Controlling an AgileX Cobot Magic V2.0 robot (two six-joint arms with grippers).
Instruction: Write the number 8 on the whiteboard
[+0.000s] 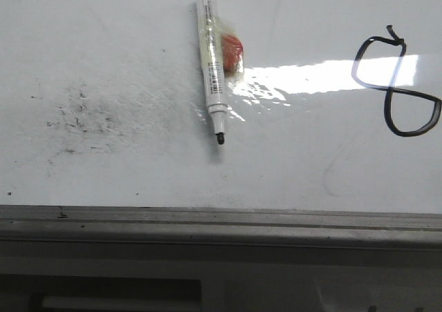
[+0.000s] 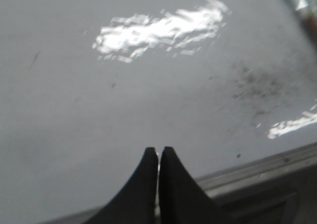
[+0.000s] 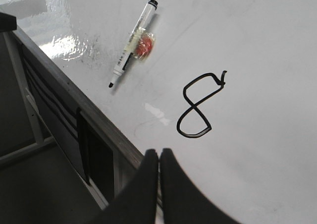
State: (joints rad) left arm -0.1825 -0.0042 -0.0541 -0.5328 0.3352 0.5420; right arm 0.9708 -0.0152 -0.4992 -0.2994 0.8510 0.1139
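Your number 8 (image 1: 395, 85) stands finished at three o'clock on the whiteboard (image 1: 103, 43), the uncapped marker (image 1: 212, 67) lying loose at twelve, left gripper (image 2: 158, 157) and right gripper (image 3: 159, 158) both closed on nothing, so you likely need only retreat

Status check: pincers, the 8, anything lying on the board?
Left pincer shut, empty. Right pincer shut, empty. Thin black hand-drawn figure 8 complete on glossy white whiteboard. White marker pen, uncapped, lies on board, orange piece taped alongside.

Marker (image 1: 213, 70) on whiteboard (image 1: 103, 167); number 8 (image 1: 396, 84) right of it.
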